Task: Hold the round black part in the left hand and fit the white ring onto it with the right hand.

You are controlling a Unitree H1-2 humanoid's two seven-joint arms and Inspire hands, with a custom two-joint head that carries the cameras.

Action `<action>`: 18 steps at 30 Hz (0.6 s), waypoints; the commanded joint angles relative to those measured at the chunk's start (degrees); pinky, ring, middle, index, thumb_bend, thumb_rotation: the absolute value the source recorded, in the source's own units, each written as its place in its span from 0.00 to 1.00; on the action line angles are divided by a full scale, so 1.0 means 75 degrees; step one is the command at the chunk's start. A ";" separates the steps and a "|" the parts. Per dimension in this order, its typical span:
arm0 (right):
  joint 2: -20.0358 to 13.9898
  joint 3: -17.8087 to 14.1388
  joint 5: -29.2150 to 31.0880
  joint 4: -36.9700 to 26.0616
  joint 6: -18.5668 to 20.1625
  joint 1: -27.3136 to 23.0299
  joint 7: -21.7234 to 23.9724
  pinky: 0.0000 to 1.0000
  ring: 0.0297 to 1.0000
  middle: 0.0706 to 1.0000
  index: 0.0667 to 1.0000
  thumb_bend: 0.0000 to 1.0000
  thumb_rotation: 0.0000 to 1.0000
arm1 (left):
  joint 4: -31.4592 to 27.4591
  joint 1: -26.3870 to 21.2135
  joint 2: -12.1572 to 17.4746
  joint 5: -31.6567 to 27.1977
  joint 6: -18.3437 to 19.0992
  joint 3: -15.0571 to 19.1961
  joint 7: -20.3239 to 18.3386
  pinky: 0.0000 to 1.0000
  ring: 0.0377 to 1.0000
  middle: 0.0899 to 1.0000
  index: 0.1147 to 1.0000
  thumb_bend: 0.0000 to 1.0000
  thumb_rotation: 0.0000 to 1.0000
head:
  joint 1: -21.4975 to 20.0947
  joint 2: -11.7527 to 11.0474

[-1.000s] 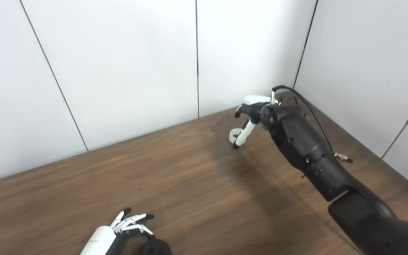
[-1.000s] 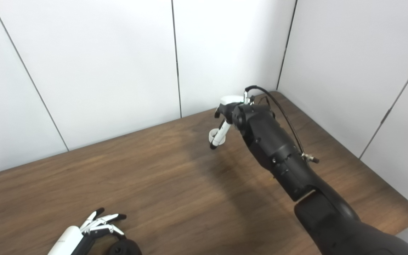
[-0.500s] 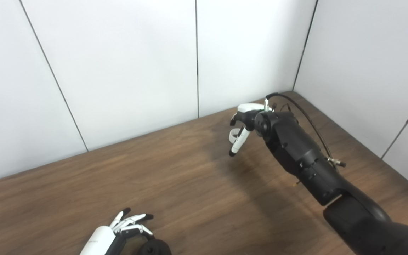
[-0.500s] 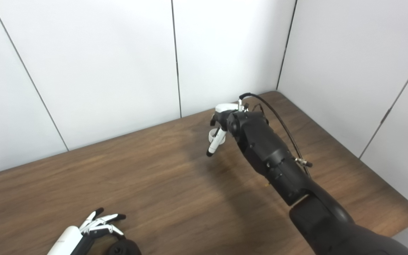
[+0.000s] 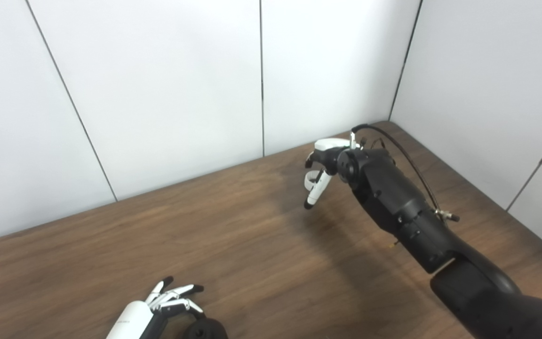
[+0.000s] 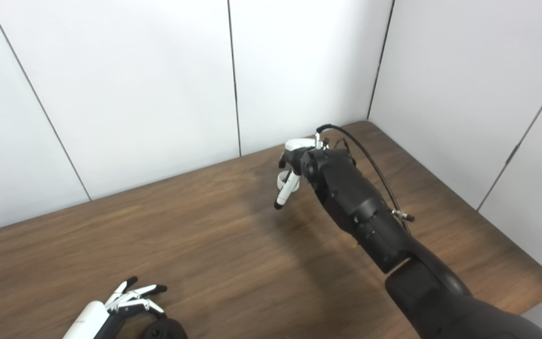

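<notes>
- Brown wood-grain counter point(image 5: 233, 245) meets white panelled walls point(image 5: 167, 84) at its far edge and right side; items run from the near edge outward.
- Nearest, at the bottom edge: left robot hand point(image 5: 158, 308), white-backed, its dark-tipped fingers point(image 5: 177, 291) extended and curving over the round black part point(image 5: 207, 328). Only the top of that part shows, dark and rounded, touching the hand's underside. Whether the hand truly grips it or merely rests on it cannot be told.
- Middle ground: bare counter, crossed by the right arm's shadow.
- Farthest, near the back wall: right robot hand point(image 5: 323, 165) at the end of a black forearm, with a cable looping off the wrist. Its fingers are curled in, beside but not gripping the white ring point(image 5: 309, 180), a small thin band that rests on the counter.
- Step in hand, by judgement: the ring is not yet picked up and is well apart from the black part; fitting is not yet begun.
- Next move calls for grasping and lifting the ring, carrying it across to the near left, presenting the black part upward, and aligning the ring's opening squarely before pressing on.
</notes>
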 commanded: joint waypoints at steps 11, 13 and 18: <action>-0.0255 -0.0272 -0.0216 0.0112 0.0016 -0.0528 -0.0288 1.00 1.00 1.00 0.88 0.91 0.35 | -0.0263 0.0199 0.0016 -0.0104 0.0006 -0.0017 -0.0061 1.00 0.83 0.83 0.41 0.51 0.05 | 0.0005 0.0035; -0.0251 -0.0269 -0.0192 0.0187 0.0016 -0.0546 -0.0371 1.00 1.00 1.00 0.88 0.91 0.34 | -0.0295 0.0208 0.0021 -0.0096 0.0032 -0.0018 -0.0075 1.00 0.82 0.83 0.41 0.51 0.05 | 0.0015 0.0040; -0.0230 -0.0240 -0.0212 0.0230 0.0016 -0.0557 -0.0465 1.00 1.00 1.00 0.88 0.91 0.34 | -0.0327 0.0227 0.0023 -0.0128 0.0076 -0.0011 -0.0093 1.00 0.83 0.83 0.41 0.51 0.05 | 0.0006 0.0053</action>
